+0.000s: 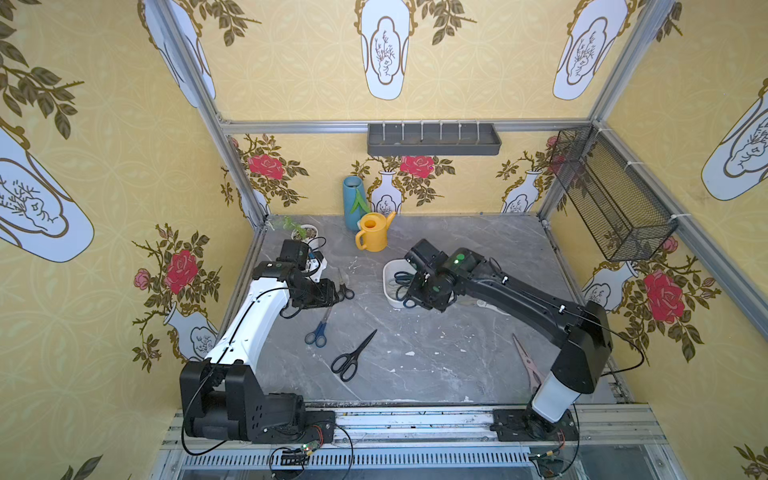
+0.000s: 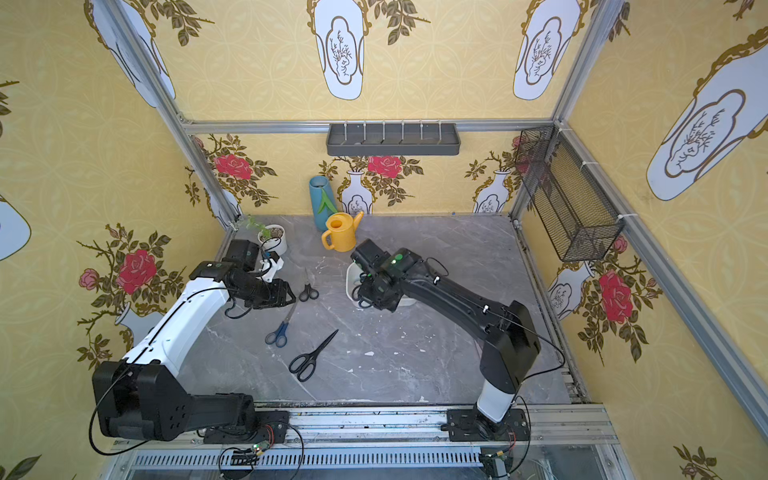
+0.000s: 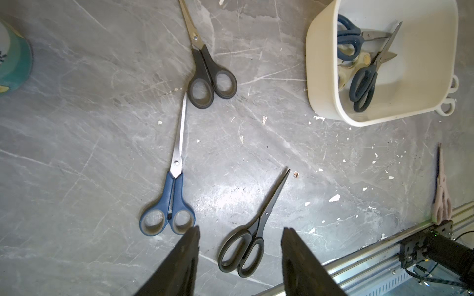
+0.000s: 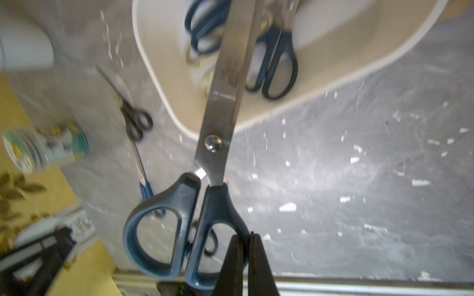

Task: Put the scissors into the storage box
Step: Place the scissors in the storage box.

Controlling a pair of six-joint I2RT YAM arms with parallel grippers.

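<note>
Two claws in play. We see the right claw [image 4: 246, 237] pinched on one handle loop of a blue-handled pair [image 4: 205, 164], fingers nearly together with the loop's rim between them. That pair hangs above the box [image 4: 346, 69], blades pointing over its rim; the right wrist view is blurred, so we can't tell if the tip touches anything inside. In a top view the right claw sits over the near end of the box [image 1: 388, 286].

Inside the box we count two dark-blue pairs [image 3: 364, 82] and bits of a cream pair beneath them. A white handle [image 3: 447, 106] pokes out from behind the box's far side.

We see the left claw [image 3: 241, 239] with fingers apart, holding nothing, above the table [image 1: 457, 357]. The all-black pair [image 3: 252, 230] lies below it, its handles between the fingers in the wrist view. A blue pair [image 3: 170, 205] lies just beside one finger, its tip touching the handle of a black-handled pair [image 3: 205, 74]. A pinkish pair [image 3: 441, 189] lies near the front rail, well apart from both claws.
</note>
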